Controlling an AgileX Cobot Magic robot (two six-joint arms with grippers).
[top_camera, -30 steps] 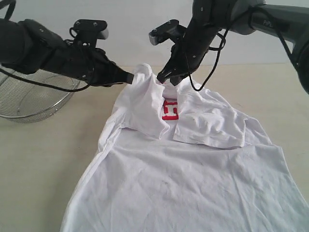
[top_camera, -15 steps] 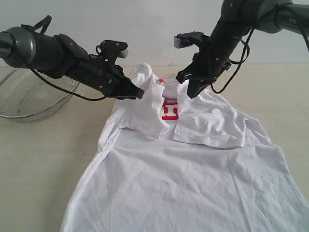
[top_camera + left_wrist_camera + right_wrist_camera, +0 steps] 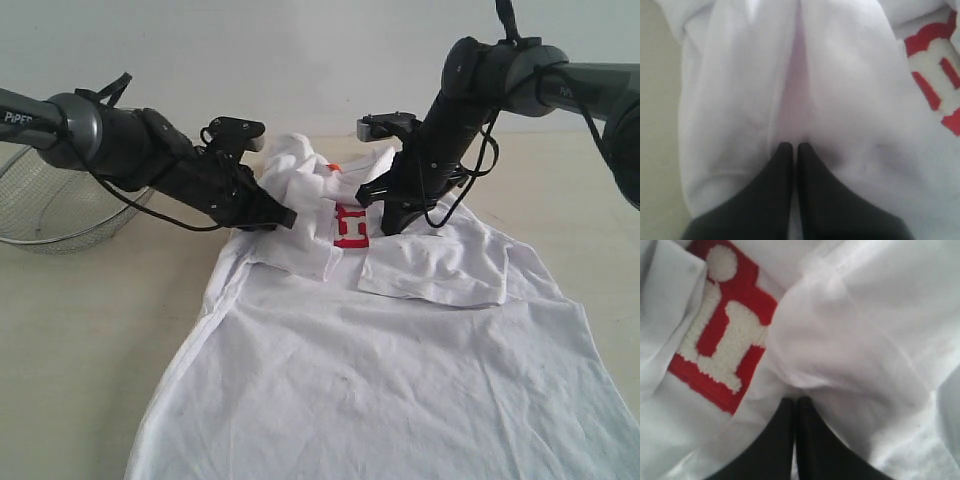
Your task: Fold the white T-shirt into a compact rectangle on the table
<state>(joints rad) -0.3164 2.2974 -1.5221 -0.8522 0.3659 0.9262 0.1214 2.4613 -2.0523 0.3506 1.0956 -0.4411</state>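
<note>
**Both arms drop lower over the collar end**

Since a second ago both arms have sunk and shifted slightly right, but the shoulder cloth has mostly stayed in place.

From the room camera, the left gripper [image 3: 288,218] sits low at the shirt's left shoulder and the right gripper [image 3: 383,222] just right of the red lettering [image 3: 350,228]. The white T-shirt [image 3: 400,370] lies spread on the table [image 3: 80,330], hem towards the near edge and collar at the far end. Both sleeves are already turned in over the chest. An orange neck tag [image 3: 335,167] peeps out between the arms. I count one shirt, two grippers and one wire-mesh basket [image 3: 50,215], which stands far left and well apart.

From the left wrist, the black fingertips [image 3: 782,150] are pressed together, and a pleat of white cloth runs straight into them. I take that as a pinch on the shirt.

From the right wrist, the tips [image 3: 785,407] are likewise closed, nipping a raised fold beside the lettering.

The shirt looks light, limp and quick to crease. It should follow a pull, then slump. The shoulder seams or the doubled fold edges look the best places to hold it, since a single layer would likely slide away.
</note>
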